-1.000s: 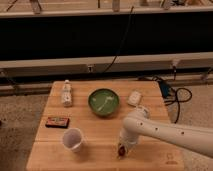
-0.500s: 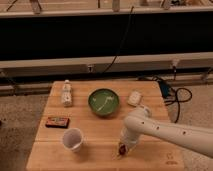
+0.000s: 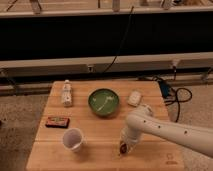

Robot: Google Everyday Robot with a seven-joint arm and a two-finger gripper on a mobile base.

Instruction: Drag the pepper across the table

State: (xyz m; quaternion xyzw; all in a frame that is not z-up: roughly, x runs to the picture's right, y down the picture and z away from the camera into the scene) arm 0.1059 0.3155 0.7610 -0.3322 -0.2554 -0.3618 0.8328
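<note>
The pepper (image 3: 122, 147) is a small dark red-brown shape on the light wooden table (image 3: 100, 155), near the front, right of centre. My gripper (image 3: 124, 144) comes down onto it from the white arm (image 3: 165, 129) that reaches in from the right. The arm's end covers most of the pepper; only its lower tip shows.
A green bowl (image 3: 103, 101) sits mid-table. A white cup (image 3: 73, 139) stands front left. A flat dark box with a red label (image 3: 57, 121) lies at the left. A small white bottle (image 3: 66, 93) lies back left, a pale packet (image 3: 134, 97) back right. Cables trail on the floor at the right.
The gripper and pepper have shifted very slightly; the arm's pose is nearly the same. Nothing else has moved.
</note>
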